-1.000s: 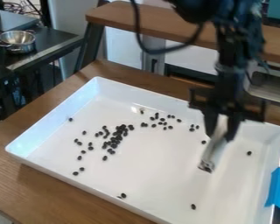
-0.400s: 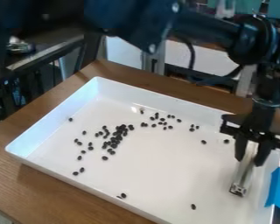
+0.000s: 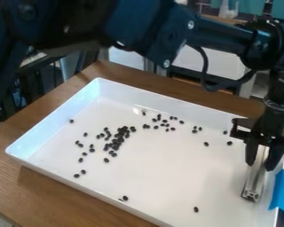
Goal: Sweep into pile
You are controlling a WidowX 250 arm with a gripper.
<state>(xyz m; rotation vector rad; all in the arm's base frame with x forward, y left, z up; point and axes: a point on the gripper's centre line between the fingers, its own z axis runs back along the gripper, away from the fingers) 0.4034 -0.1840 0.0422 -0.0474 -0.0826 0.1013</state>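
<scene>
Edging nearer the flat blue tape point(image 3: 282, 190), the black gripper point(image 3: 260, 166), jaws clamped on a silvery metal bar point(image 3: 253, 184), leaves small black beans point(image 3: 116, 145) ungathered across the white rectangular tray point(image 3: 162, 177).

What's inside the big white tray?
The white tray holds many small dark pieces, clustered and scattered. The pincer and its bar cover part of the floor there.

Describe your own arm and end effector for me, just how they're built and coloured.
The arm is black, with chunky straight links, a rounded joint housing and small silvery screw heads. A black cable loops below it. The end effector is also black, with a wide crosspiece above two slender fingers that narrow toward their tips.
</scene>
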